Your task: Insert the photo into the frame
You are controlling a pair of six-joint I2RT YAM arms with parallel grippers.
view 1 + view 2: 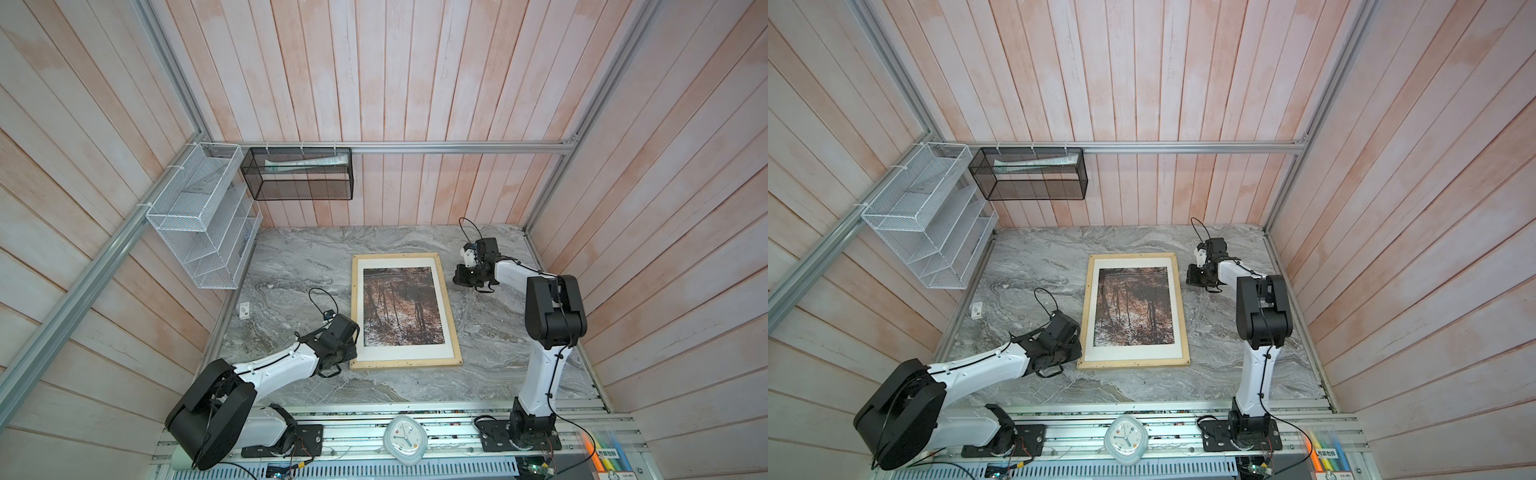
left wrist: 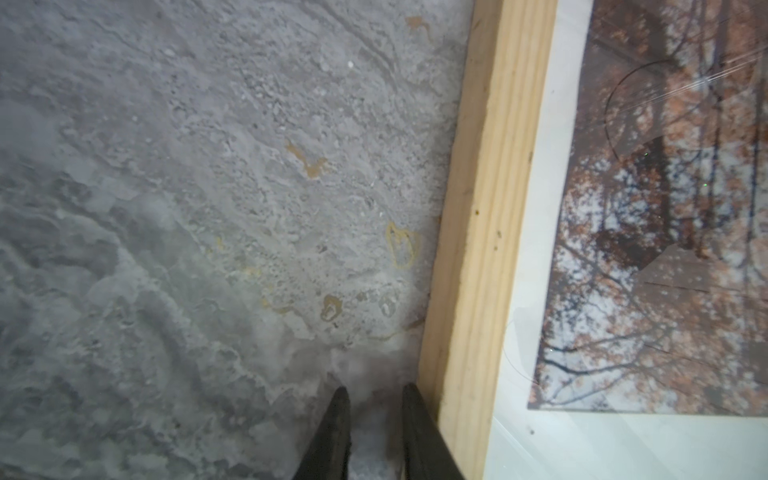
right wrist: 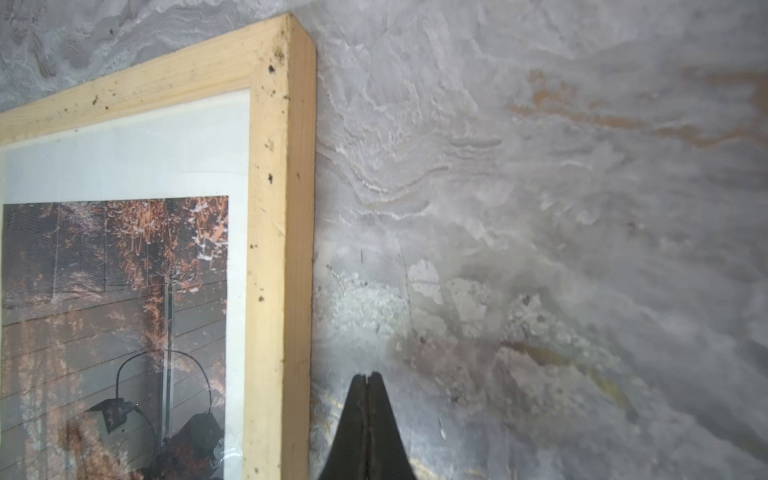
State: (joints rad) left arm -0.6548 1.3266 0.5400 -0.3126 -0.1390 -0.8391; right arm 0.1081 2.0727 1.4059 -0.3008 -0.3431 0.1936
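Observation:
The pale wood frame (image 1: pixel 451 316) (image 1: pixel 1084 307) lies flat in the middle of the marble table. The autumn-forest photo (image 1: pixel 401 307) (image 1: pixel 1136 307) sits inside it, bordered by a white mat. My left gripper (image 1: pixel 347 355) (image 1: pixel 1073 353) is low at the frame's near left corner. In the left wrist view it (image 2: pixel 376 392) is open a little with only table between the fingers, and one finger lies against the frame's outer edge (image 2: pixel 486 208), with the photo (image 2: pixel 665 249) beyond. My right gripper (image 1: pixel 459 276) (image 1: pixel 1190 276) (image 3: pixel 368 376) is shut and empty on the table, just outside the frame's right slat (image 3: pixel 278 208).
A white wire rack (image 1: pixel 199 216) and a black mesh basket (image 1: pixel 299 174) hang on the back left walls. A small white card (image 1: pixel 245 309) lies on the table (image 1: pixel 299 266) at the left. A white clock (image 1: pixel 405 438) and a marker box (image 1: pixel 609 453) sit at the front rail.

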